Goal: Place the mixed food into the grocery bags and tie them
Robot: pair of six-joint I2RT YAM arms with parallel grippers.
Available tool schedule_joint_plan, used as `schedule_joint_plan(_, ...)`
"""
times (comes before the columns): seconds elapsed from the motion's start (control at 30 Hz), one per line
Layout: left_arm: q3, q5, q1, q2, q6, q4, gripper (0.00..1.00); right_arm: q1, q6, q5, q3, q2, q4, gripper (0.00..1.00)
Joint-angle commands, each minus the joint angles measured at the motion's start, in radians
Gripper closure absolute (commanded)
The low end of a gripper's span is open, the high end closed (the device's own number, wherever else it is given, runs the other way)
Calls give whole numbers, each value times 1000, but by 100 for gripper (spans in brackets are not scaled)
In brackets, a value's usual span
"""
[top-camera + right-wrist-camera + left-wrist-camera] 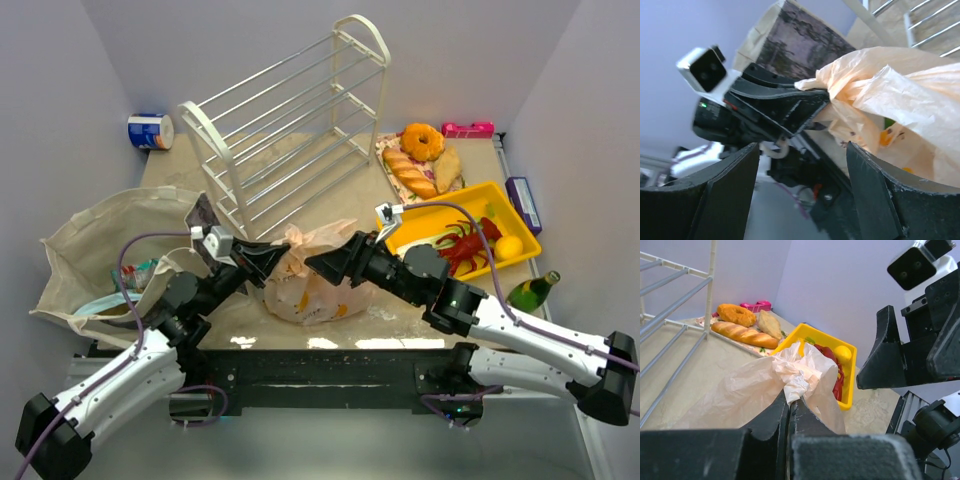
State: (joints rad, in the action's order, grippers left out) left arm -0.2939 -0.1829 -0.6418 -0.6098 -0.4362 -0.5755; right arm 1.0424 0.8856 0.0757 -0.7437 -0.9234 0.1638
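Note:
The peach-pink plastic grocery bag [318,280] sits bulging at the table's near middle. Orange fruit pictures are printed on its skin. My left gripper [790,398] is shut on a bunched piece of the bag's top [796,382]. From the right, my right gripper [802,150] stands open just beside that spot, nothing between its fingers; in the top view it [318,263] points at the bag's top. The beige cloth tote [95,240] lies slumped at the left with a packet [140,272] in its mouth. A yellow toy fruit [508,247] lies in the tray.
A white wire rack [290,120] stands tilted behind the bags. At the right are a yellow tray [440,214] with the red lobster [465,246], bread and a donut [420,158] on a mat behind it, and a green bottle [530,292]. A blue-white can [150,131] sits far left.

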Motion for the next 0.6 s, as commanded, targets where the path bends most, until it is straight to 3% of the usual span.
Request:
schedule_joint_plan(0.0,24,83,-38,4,63,-112,100,4,350,-16,26,3,110,25)
schedule_joint_plan(0.3,35,152,-84,-8,88,-153,100,4,591,35,44,-140,203,15)
schedule_joint_plan(0.57,50,145,-98,-16,94,-176,100,4,760,119,109,-241,335,14)
